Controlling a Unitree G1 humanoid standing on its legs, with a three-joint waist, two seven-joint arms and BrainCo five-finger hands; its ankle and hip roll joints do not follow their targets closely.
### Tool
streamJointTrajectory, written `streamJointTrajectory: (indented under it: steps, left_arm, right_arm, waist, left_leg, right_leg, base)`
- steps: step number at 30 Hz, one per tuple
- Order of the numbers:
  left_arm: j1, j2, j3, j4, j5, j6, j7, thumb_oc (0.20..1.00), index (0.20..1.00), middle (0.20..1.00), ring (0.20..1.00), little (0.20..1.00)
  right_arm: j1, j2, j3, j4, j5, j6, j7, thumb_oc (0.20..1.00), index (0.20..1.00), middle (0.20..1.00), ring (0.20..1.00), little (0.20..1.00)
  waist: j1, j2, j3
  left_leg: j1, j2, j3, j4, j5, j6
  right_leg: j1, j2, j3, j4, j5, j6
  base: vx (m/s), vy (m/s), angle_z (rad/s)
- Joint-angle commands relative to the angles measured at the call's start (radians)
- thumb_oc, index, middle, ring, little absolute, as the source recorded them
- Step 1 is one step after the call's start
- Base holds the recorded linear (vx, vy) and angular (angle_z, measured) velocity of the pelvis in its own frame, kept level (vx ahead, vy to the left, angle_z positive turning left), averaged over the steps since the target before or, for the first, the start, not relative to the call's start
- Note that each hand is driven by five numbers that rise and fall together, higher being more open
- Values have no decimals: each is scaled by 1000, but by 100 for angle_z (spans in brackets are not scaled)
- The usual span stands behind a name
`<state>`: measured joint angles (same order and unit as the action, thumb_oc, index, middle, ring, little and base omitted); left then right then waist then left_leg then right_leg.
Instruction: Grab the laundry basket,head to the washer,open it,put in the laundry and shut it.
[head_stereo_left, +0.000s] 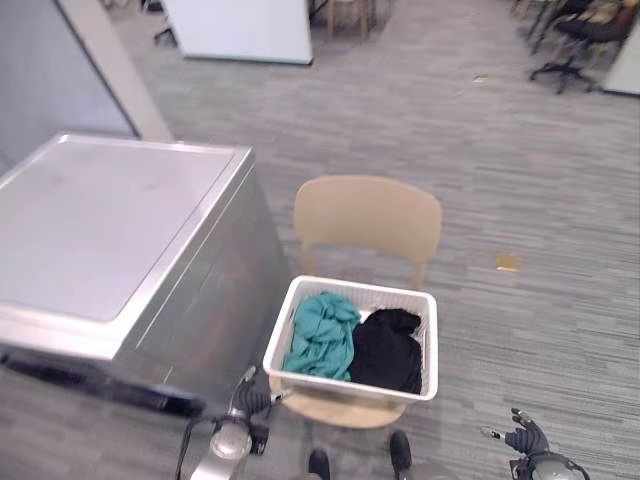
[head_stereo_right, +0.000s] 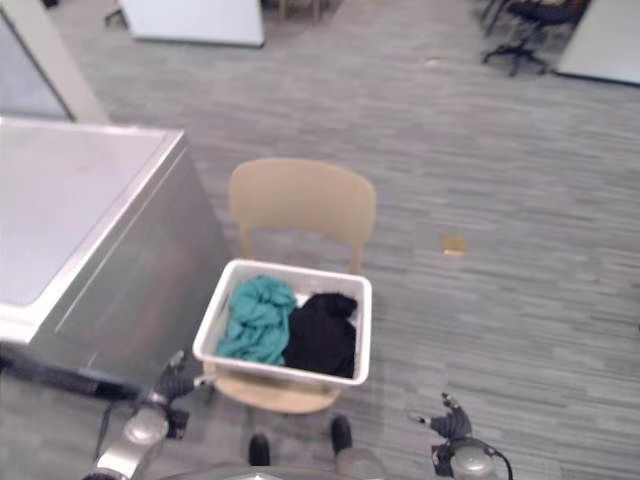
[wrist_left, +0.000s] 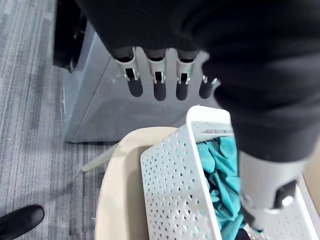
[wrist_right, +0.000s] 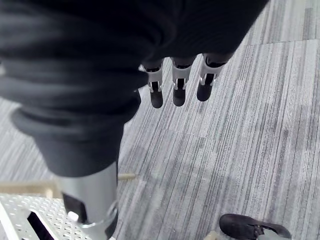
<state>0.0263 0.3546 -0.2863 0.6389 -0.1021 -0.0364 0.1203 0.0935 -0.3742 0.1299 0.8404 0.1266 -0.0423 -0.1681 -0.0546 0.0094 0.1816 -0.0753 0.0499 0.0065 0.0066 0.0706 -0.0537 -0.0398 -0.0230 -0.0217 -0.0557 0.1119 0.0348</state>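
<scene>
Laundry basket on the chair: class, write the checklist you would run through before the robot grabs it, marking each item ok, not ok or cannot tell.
1. Laundry basket sits flat on the chair seat: ok.
2. Laundry is inside the basket, teal cloth beside black cloth: ok.
3. Left hand is open and near the basket's rim: ok.
4. Right hand is at the basket: not ok, it hangs open over the floor, apart from the basket.
5. Either hand grips the rim: not ok.
6. Washer is close beside the chair: ok; whether its door is open, cannot tell.
</scene>
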Motion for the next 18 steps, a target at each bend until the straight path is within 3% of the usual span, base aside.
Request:
streamJointTrajectory:
  steps: [1, 3, 5, 6, 8, 10, 12, 13, 14, 15, 17, 18]
  left_arm:
    - [-49, 23, 6, -26, 23, -26, 10, 1000, 1000, 1000, 1000, 1000]
    - [-49, 23, 4, -29, 24, -26, 10, 1000, 1000, 1000, 1000, 1000]
    - [-53, 19, 1, -23, 22, -24, 11, 1000, 1000, 1000, 1000, 1000]
    - [-59, 16, -3, -27, 20, -25, 13, 1000, 1000, 1000, 1000, 1000]
    - [-72, 19, -10, -31, 22, -28, 14, 1000, 1000, 1000, 1000, 1000]
    - [-81, 24, -16, -38, 28, -31, 16, 1000, 1000, 1000, 1000, 1000]
    - [-97, 20, -27, -37, 32, -38, 9, 1000, 1000, 1000, 1000, 1000]
    - [-97, 20, -27, -37, 32, -38, 9, 1000, 1000, 1000, 1000, 1000]
    - [-119, 30, -41, -23, 49, -40, -3, 1000, 1000, 1000, 1000, 1000]
    - [-130, 42, -41, -25, 56, -42, 2, 1000, 1000, 1000, 1000, 1000]
    - [-124, 71, -26, -38, 60, -40, 12, 1000, 1000, 1000, 1000, 1000]
    - [-124, 71, -26, -38, 60, -40, 12, 1000, 1000, 1000, 1000, 1000]
  right_arm:
    - [-63, -34, -9, -19, 1, -21, -25, 1000, 1000, 1000, 1000, 1000]
    - [-63, -35, -12, -22, -1, -19, -24, 1000, 1000, 1000, 1000, 1000]
    - [-57, -41, -22, -30, -7, -16, -25, 1000, 1000, 1000, 1000, 1000]
    - [-45, -48, -33, -33, -12, -8, -24, 1000, 1000, 1000, 1000, 1000]
    - [-34, -53, -49, -43, -6, -3, -26, 1000, 1000, 1000, 1000, 1000]
    - [-28, -57, -56, -45, -4, -1, -31, 1000, 1000, 1000, 1000, 1000]
    - [-25, -51, -77, -45, 0, 2, -29, 1000, 1000, 1000, 1000, 1000]
    - [-25, -51, -77, -45, 0, 2, -29, 1000, 1000, 1000, 1000, 1000]
    - [-33, -33, -87, -36, 0, 6, -30, 1000, 1000, 1000, 1000, 1000]
    - [-38, -17, -87, -37, 12, 4, -29, 1000, 1000, 1000, 1000, 1000]
    - [-60, 17, -73, -39, 22, 9, -33, 1000, 1000, 1000, 1000, 1000]
    - [-60, 17, -73, -39, 22, 9, -33, 1000, 1000, 1000, 1000, 1000]
  waist:
    - [-11, -60, 22]
    - [-20, -63, 19]
    - [-38, -63, 10]
    - [-60, -55, -3]
    - [-75, -47, -5]
    - [-79, -45, -4]
    - [-87, -42, -11]
    - [-87, -42, -11]
    - [-91, -55, -16]
    - [-91, -73, -7]
    - [-80, -93, 6]
    - [-80, -93, 6]
  left_leg:
    - [-40, 32, 130, 146, -112, -5]
    - [-26, 61, 129, 156, -121, -7]
    - [12, 129, 131, 153, -105, -19]
    - [47, 216, 160, 133, -52, -41]
    - [56, 280, 181, 116, 1, -69]
    - [41, 299, 180, 115, 28, -84]
    - [43, 295, 197, 93, -23, -97]
    - [43, 295, 197, 93, -23, -97]
    - [11, 259, 186, 110, -111, -106]
    - [-10, 232, 188, 149, -144, -103]
    - [-27, 207, 226, 169, -169, -84]
    - [-27, 207, 226, 169, -169, -84]
  right_leg:
    - [-64, -48, 3, 129, -158, 47]
    - [-69, -65, -11, 134, -159, 49]
    - [-68, -98, -35, 144, -168, 57]
    - [-70, -136, -57, 162, -177, 71]
    - [-67, -175, -74, 172, -179, 90]
    - [-60, -198, -80, 170, -173, 102]
    - [-46, -245, -98, 142, -147, 133]
    - [-46, -245, -98, 141, -147, 133]
    - [-40, -312, -106, 78, -76, 170]
    - [-51, -339, -100, 59, -5, 183]
    - [-113, -345, -81, 59, 71, 182]
    - [-113, -345, -81, 59, 71, 182]
  base:
    - [-162, 222, 79]
    - [-50, 182, 70]
    - [37, 330, 79]
    - [67, 582, 82]
    - [45, 467, 73]
    - [24, 333, 57]
    - [59, 438, 42]
    - [86, 557, 35]
    - [48, 536, 26]
    - [20, 612, 29]
    - [-57, 251, 7]
    - [-78, 390, -46]
